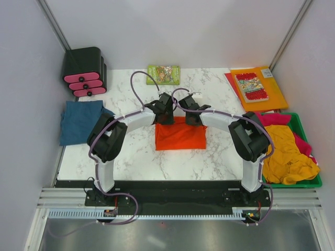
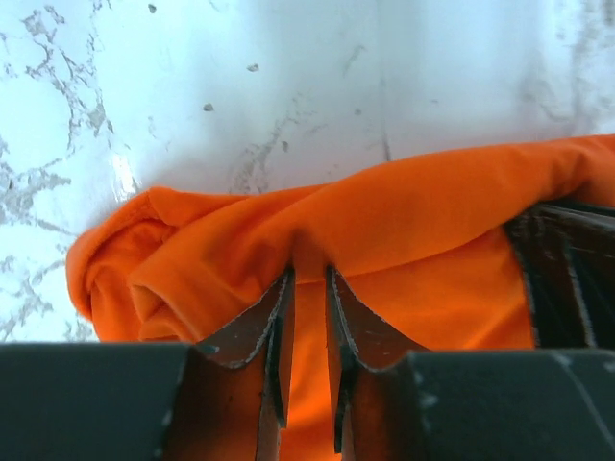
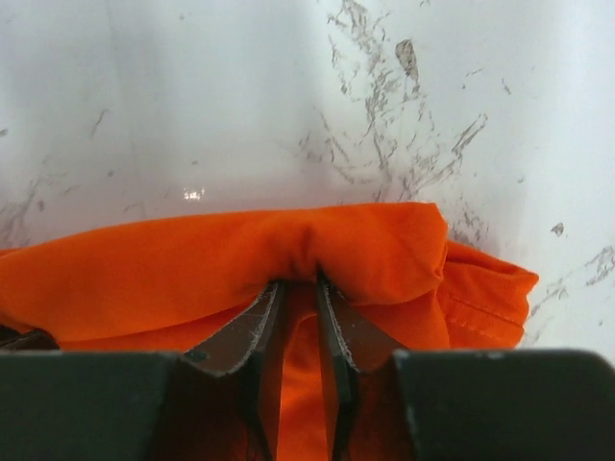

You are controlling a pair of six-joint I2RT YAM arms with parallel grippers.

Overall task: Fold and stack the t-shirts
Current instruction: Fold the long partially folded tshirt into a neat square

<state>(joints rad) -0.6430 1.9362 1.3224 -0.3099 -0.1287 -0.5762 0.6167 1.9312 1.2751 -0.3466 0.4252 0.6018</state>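
Item, nearest the lenses: left gripper [image 2: 309, 274] and right gripper [image 3: 300, 280], each with dark fingers narrowly parted and a ridge of cloth puckered into the gap at the tips; whether either pinch bites or has let go cannot be told. Item: bright orange-red soft cloth t-shirt [image 1: 180, 137], folded to a rectangle at the middle of the white marbled table [image 1: 131, 157], long axis running left to right. Both grippers sit on its far edge, left near the far-left corner, right near the far-right, so the shirt's body lies from the tips back toward the arm bases. Item: teal-blue cloth t-shirt [image 1: 78, 121], lying at the table's left edge, nearer the left arm; probably the stacking place. Item: green plastic bin [image 1: 302, 125] at the right, holding crumpled mustard-yellow t-shirt [image 1: 288, 151] and magenta-pink t-shirt [image 1: 275, 119], nearer the right arm, unfolded.
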